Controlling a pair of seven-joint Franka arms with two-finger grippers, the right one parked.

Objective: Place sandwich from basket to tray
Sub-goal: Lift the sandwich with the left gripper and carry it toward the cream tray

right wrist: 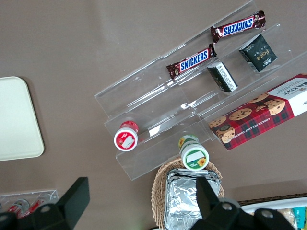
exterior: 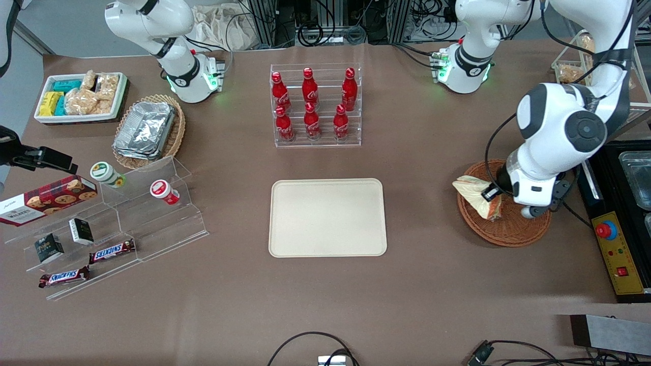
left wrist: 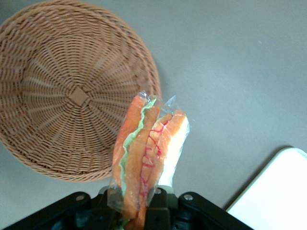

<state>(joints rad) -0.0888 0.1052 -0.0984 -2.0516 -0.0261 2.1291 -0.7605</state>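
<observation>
My left gripper (left wrist: 138,211) is shut on the sandwich (left wrist: 146,153), a clear-wrapped wedge with orange and green filling, and holds it lifted. In the front view the gripper (exterior: 501,195) hangs over the round reddish-brown basket (exterior: 508,231), and the sandwich (exterior: 475,195) sticks out past the rim on the tray's side. The basket (left wrist: 72,91) shows bare wicker in the left wrist view. The cream tray (exterior: 328,217) lies flat at the table's middle, toward the parked arm from the basket; its corner (left wrist: 276,194) shows in the left wrist view.
An acrylic rack of red cola bottles (exterior: 315,104) stands farther from the front camera than the tray. Toward the parked arm's end are a clear stepped shelf (exterior: 117,218) with snacks, a tan oval basket of foil containers (exterior: 147,131) and a white bin of packets (exterior: 81,96). A control box (exterior: 618,254) lies beside the basket.
</observation>
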